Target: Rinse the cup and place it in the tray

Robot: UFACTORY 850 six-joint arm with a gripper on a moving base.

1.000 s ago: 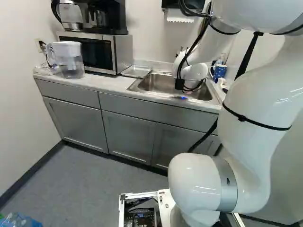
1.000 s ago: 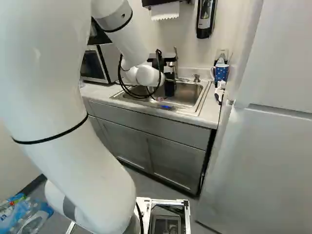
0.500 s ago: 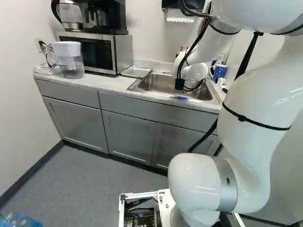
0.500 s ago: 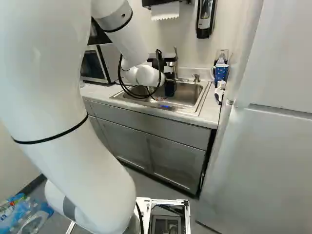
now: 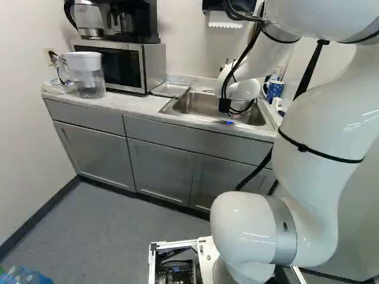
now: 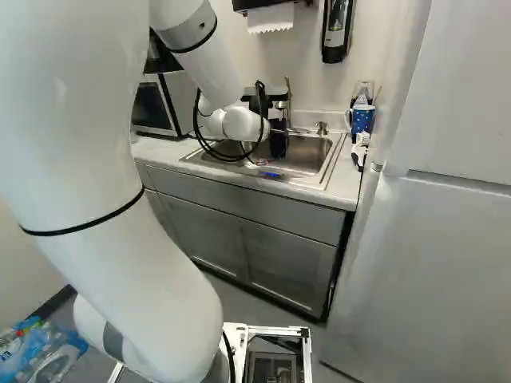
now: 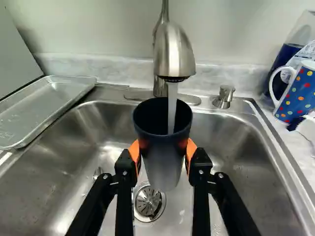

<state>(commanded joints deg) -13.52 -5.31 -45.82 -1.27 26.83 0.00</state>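
Dark-blue cup (image 7: 162, 164) hangs roughly upright in the air over the sink (image 7: 59, 169), and I judge the rinsing step to be in hand. The fingers (image 7: 126, 168) are clamped on it from two opposite sides, held apart only by its width, orange pads against its outer wall. Lower down lies the drain (image 7: 148, 201). Past the cup's near wall, a stream of water (image 7: 172, 110) drops from the faucet (image 7: 173, 51) into its open mouth. The next move probably calls for drawing the cup clear of the stream and tipping its water out, grip kept firm since wet walls could slip. Then it should go to the metal tray (image 7: 54, 101), on the surface beside the sink.
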